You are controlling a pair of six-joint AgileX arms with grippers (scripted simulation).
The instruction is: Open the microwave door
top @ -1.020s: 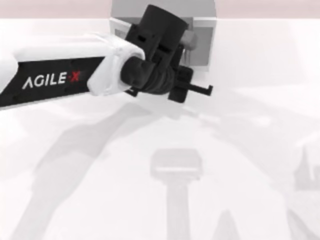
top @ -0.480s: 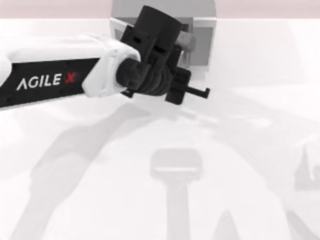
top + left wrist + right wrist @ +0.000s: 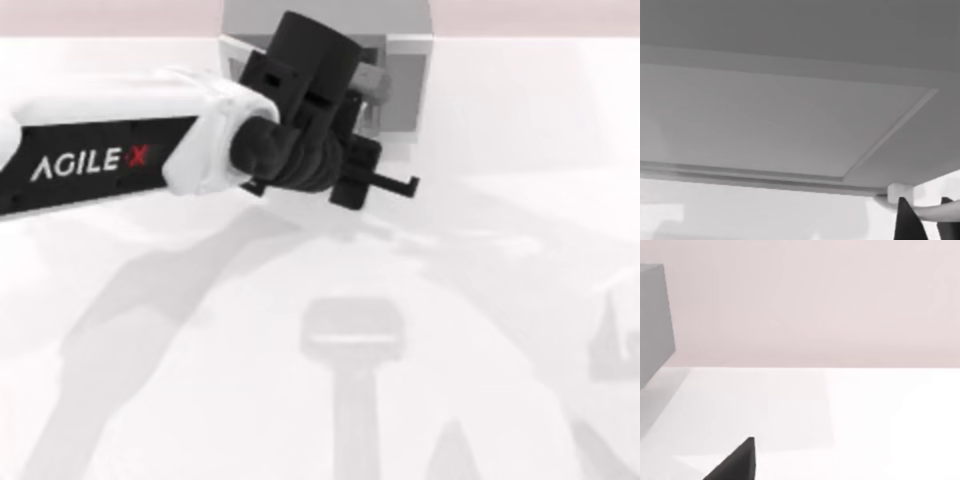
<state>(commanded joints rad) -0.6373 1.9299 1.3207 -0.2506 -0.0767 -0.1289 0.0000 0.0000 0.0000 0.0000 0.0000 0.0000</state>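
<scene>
At the far edge of the white tabletop (image 3: 480, 330) stands the boxy grey metal microwave (image 3: 405, 25), our landmark for everything here. Our left arm reaches across from the top view's left and covers most of the microwave's front. Our right arm is out of the top view, and its wrist camera shows only a grey corner of the microwave (image 3: 655, 325) well off to the side.

The flat grey microwave door (image 3: 780, 130) with its large inset window fills the left wrist view, seen at a steep slant. At one corner of the door a pale bar handle (image 3: 900, 192) shows. The left gripper (image 3: 922, 220) sits right at that handle, its dark fingers (image 3: 905, 220) standing on either side of the bar at a narrow gap. We cannot tell whether they pinch it.

We judge the door partly swung out: in the top view a pale grey strip (image 3: 235, 50) angles away from the microwave's front beside the arm, and a darker recess (image 3: 400, 95) shows beyond it. The remaining swing is left to do.
</scene>
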